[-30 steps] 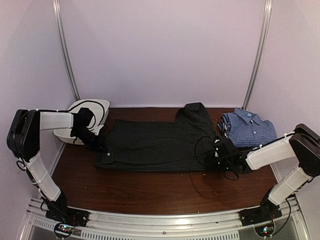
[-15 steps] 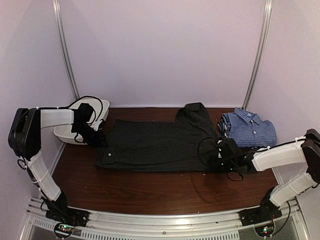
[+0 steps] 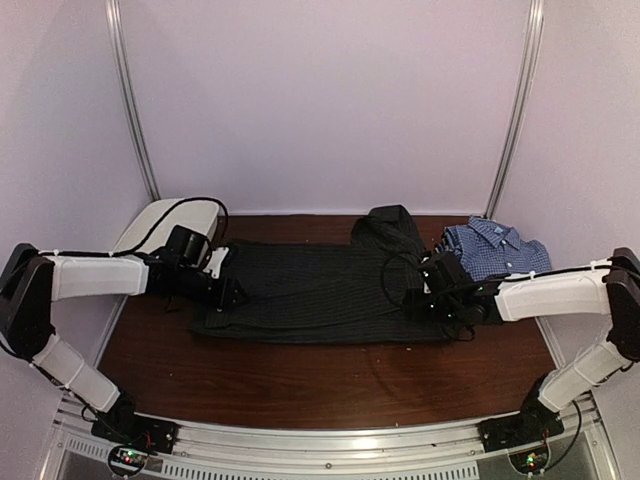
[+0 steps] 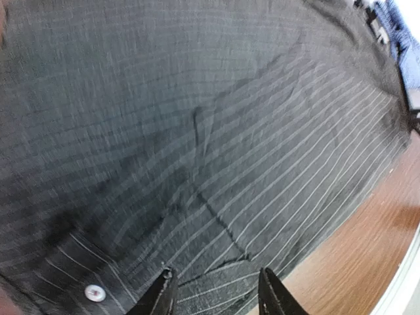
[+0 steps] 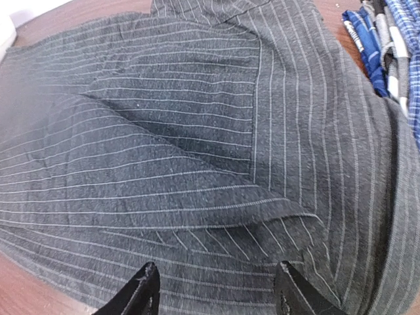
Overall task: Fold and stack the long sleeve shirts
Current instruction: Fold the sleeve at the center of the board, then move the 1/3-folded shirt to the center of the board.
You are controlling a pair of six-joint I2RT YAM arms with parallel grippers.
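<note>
Pinstripes mark the black button-up cloth shirt (image 3: pixel 310 290) spread flat across the brown wooden table (image 3: pixel 300 385); the folded blue-and-white small-check shirt (image 3: pixel 500 255) sits just beside its right end. Over the black shirt hang the left gripper (image 4: pixel 213 298), by a buttoned edge, and the right gripper (image 5: pixel 216 292), at the right end — both with fingers parted, gripping nothing.

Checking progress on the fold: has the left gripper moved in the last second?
Yes. The left gripper has shifted right, away from the tub and in over the left end of the black shirt.
</note>
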